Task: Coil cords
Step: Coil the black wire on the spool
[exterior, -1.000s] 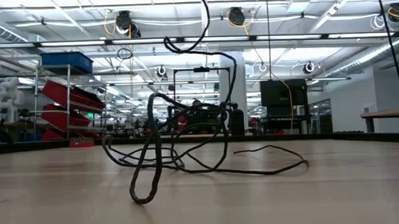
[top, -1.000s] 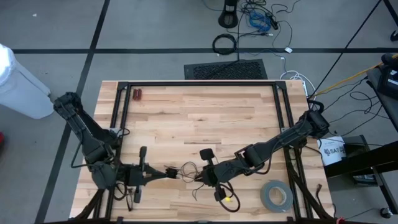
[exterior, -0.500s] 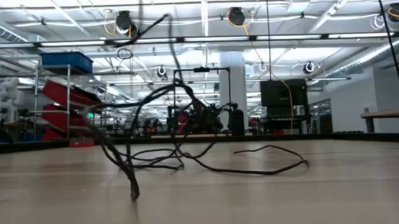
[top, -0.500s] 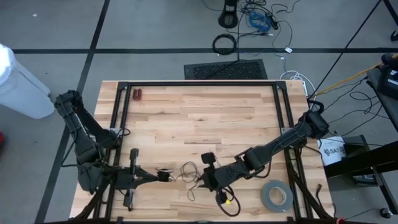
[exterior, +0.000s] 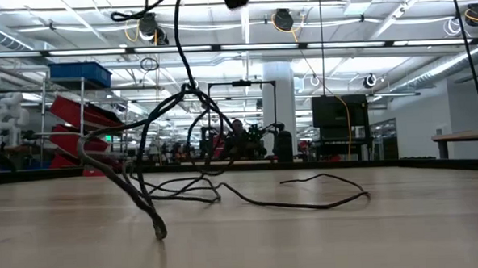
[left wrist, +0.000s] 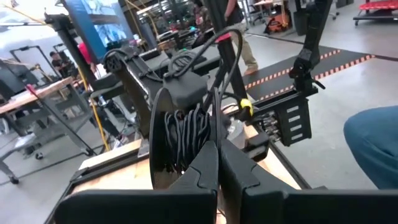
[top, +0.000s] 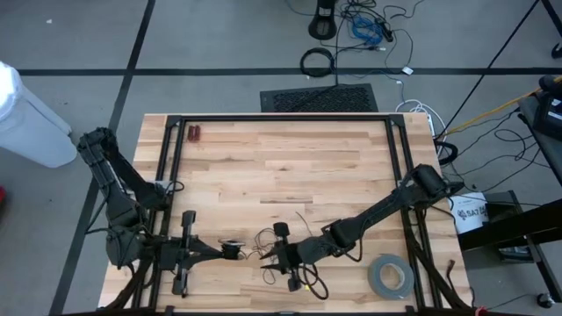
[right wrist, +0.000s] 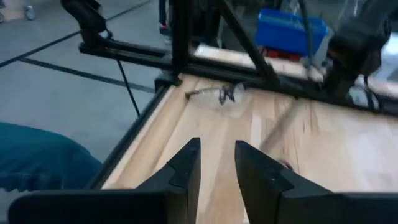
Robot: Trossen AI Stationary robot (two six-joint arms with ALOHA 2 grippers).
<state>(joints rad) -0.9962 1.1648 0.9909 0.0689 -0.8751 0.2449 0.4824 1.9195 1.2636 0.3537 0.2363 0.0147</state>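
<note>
One spool of thin black wiry cord is pinched by the shut left claw; with the right claw parted at three o'clock, strands could be tangled.

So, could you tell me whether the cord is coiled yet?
Not yet: the cord sprawls in loose strands across the table.

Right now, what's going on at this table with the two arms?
The two arms are working on a thin black cord that lies in loose strands near the front edge of the wooden table. The left gripper is shut on the rim of a spool, part of the cord wound on it. The right gripper sits open beside the loose strands, holding nothing. The cord is not yet coiled. A grey tape roll lies untouched nearby.
</note>
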